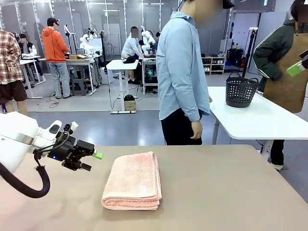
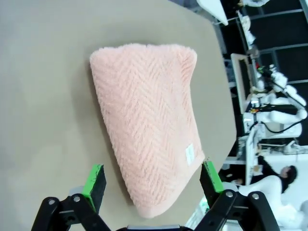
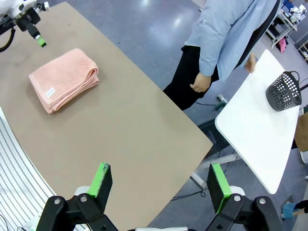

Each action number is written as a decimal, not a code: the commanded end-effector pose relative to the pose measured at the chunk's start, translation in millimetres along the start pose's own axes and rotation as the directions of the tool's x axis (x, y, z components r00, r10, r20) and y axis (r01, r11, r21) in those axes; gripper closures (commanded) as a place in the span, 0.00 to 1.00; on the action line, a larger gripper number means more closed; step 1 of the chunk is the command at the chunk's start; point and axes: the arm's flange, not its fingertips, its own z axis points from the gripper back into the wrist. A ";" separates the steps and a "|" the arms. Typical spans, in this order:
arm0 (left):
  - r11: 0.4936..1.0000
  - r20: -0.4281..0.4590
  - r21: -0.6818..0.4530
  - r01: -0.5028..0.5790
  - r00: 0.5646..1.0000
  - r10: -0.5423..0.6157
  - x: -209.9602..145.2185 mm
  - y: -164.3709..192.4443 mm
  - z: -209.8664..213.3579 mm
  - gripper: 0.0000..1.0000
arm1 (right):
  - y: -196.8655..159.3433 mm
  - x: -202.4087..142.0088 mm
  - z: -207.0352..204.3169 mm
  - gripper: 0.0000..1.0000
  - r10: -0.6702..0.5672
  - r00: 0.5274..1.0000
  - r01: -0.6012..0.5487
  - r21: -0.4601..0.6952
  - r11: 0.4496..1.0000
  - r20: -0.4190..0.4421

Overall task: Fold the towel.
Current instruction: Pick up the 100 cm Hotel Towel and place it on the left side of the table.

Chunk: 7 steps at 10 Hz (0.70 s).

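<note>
The pale salmon-pink towel (image 1: 133,181) lies folded into a thick rectangle on the brown table, its small white label (image 1: 143,190) near the front edge. The left wrist view looks down on the towel (image 2: 147,120), herringbone weave and label (image 2: 189,152) plain to see. My left gripper (image 1: 91,161) hovers open to the left of the towel, apart from it, nothing between its green pads (image 2: 94,180). My right gripper (image 3: 161,185) is open and high above the table's right part, with the towel (image 3: 64,78) far off.
A person in a light blue shirt (image 1: 182,72) stands at the far edge of the table (image 1: 231,192), hands down. A white table (image 1: 262,118) behind on the right carries a black basket (image 1: 240,90). Another person in an apron (image 1: 288,62) stands beside it.
</note>
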 end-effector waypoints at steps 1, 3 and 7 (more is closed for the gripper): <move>0.997 -0.038 -0.075 -0.027 0.999 0.024 14.4 26.9 -21.2 0.00 | 1.1 1.4 1.7 0.00 -0.023 1.000 0.023 -0.003 1.000 -0.009; 0.993 -0.072 -0.104 -0.064 0.996 0.056 15.6 37.6 -30.5 0.00 | 1.1 1.4 1.7 0.00 -0.023 1.000 0.023 -0.003 1.000 -0.009; 0.977 -0.098 -0.140 -0.159 0.984 0.146 19.1 50.5 -54.9 0.00 | 1.1 1.4 1.7 0.00 -0.023 1.000 0.023 -0.003 1.000 -0.009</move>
